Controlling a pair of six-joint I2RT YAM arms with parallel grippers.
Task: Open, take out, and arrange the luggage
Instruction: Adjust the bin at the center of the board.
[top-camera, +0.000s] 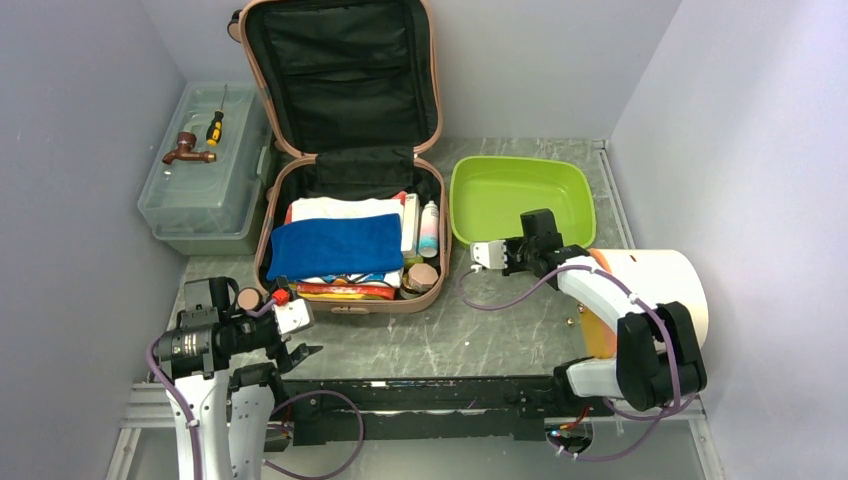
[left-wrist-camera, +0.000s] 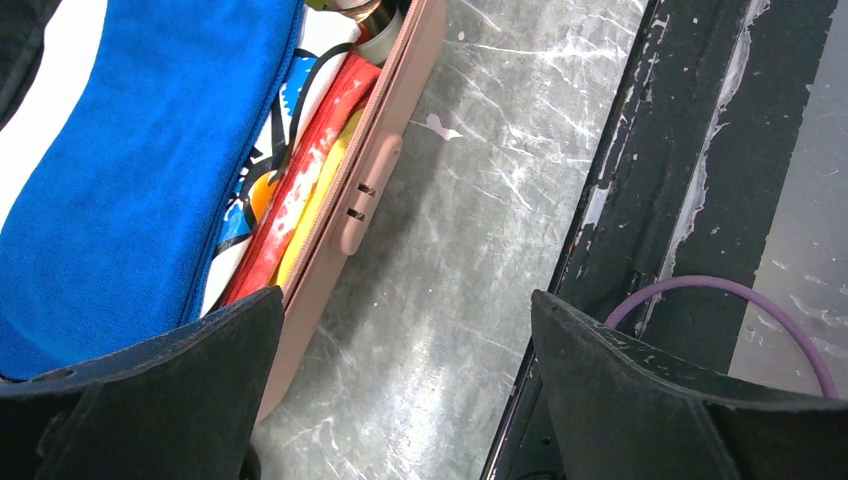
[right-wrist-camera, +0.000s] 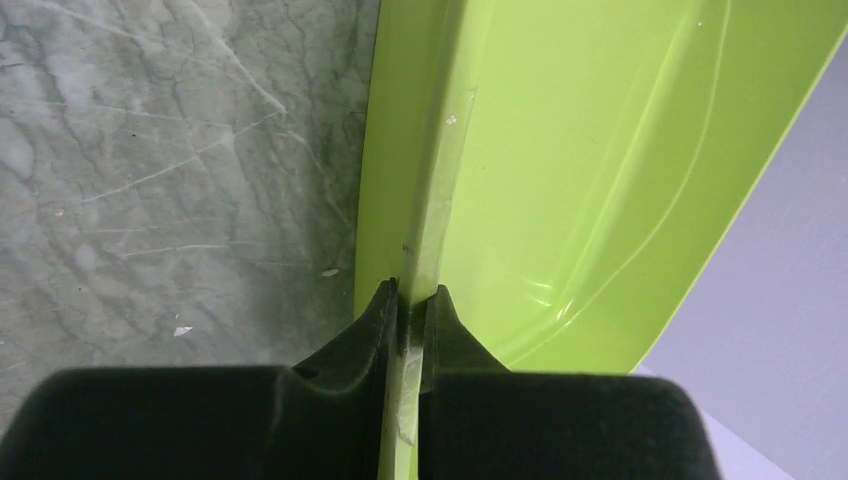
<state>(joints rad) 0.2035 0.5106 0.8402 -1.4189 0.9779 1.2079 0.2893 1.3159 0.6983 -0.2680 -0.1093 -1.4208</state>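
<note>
The salmon-pink luggage (top-camera: 345, 303) lies open at the table's middle back, its black-lined lid leaning on the rear wall. Inside it are a folded blue towel (top-camera: 335, 245), white cloth, bottles and colourful packets. My left gripper (top-camera: 298, 335) hovers open and empty just off the case's near-left corner. In the left wrist view the pink wall (left-wrist-camera: 345, 215) and the towel (left-wrist-camera: 120, 180) sit to the left of the left gripper (left-wrist-camera: 405, 300). My right gripper (top-camera: 490, 255) is shut on the near-left rim of the lime green tray (top-camera: 520, 195). The right wrist view shows that gripper (right-wrist-camera: 411, 292) pinching the thin rim of the tray (right-wrist-camera: 560, 150).
A translucent grey-green toolbox (top-camera: 205, 190) stands at the back left with a screwdriver (top-camera: 215, 127) and a brown tap fitting (top-camera: 187, 150) on its lid. A white cylinder (top-camera: 660, 285) sits behind the right arm. Grey walls close in both sides.
</note>
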